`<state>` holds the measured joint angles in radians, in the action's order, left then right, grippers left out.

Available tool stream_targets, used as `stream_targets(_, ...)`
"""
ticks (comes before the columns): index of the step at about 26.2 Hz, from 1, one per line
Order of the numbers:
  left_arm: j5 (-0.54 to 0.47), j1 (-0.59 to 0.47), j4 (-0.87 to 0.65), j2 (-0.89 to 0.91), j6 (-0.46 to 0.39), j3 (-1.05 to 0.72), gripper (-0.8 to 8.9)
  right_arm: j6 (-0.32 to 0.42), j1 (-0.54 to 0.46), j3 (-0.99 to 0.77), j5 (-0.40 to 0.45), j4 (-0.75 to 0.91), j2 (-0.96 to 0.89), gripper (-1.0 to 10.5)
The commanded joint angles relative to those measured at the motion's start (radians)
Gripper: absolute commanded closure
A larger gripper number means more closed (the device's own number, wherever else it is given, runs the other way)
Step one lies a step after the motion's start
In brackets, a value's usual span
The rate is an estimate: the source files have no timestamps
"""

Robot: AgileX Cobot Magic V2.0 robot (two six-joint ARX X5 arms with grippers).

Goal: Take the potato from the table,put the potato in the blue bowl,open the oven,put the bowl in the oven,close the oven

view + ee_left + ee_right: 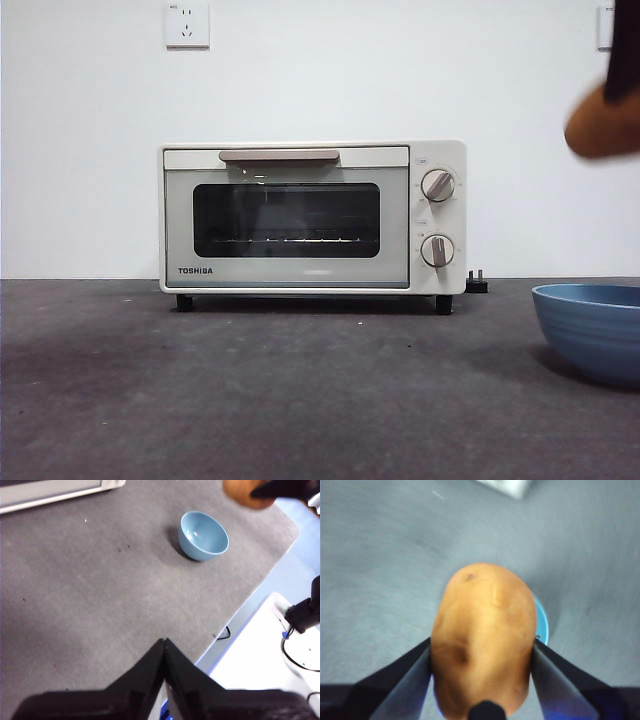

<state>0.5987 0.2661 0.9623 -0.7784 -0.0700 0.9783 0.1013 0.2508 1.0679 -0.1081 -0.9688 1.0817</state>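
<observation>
Right gripper (482, 652) clamps the smooth orange-brown potato (485, 635) high above the wide blue bowl (592, 325), left gripper (164, 647) pinched empty; early release risks a bounce-out.

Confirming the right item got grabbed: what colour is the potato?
Orange-brown with darker blotches, clearest in the right wrist view, potato.

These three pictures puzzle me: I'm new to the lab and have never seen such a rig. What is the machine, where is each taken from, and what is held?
It is a robot with two arms at a table. One picture looks level across the table: a closed Toshiba toaster oven and a blue bowl, empty. The other two come from cameras on the wrists. The right gripper holds the potato between its jaws, up in the air above the bowl. The left gripper waits with jaws shut, holding nothing.
</observation>
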Motion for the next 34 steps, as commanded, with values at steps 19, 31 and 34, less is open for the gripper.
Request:
stream_targets(19, 0.0, 0.004, -0.023, -0.03, 0.014, 0.0, 8.19, -0.072, -0.087, -0.197, -0.047, 0.251, 0.254, 9.4)
stream_targets(31, 0.0, 0.004, -0.034, -0.075, 0.006, 0.0, 8.19, -0.1, -0.087, -0.198, -0.052, 0.266, 0.271, 3.8)
stream_targets(34, 0.0, 0.004, -0.048, -0.075, 0.006, 0.0, 8.19, -0.101, -0.086, -0.197, -0.053, 0.264, 0.269, 3.8)
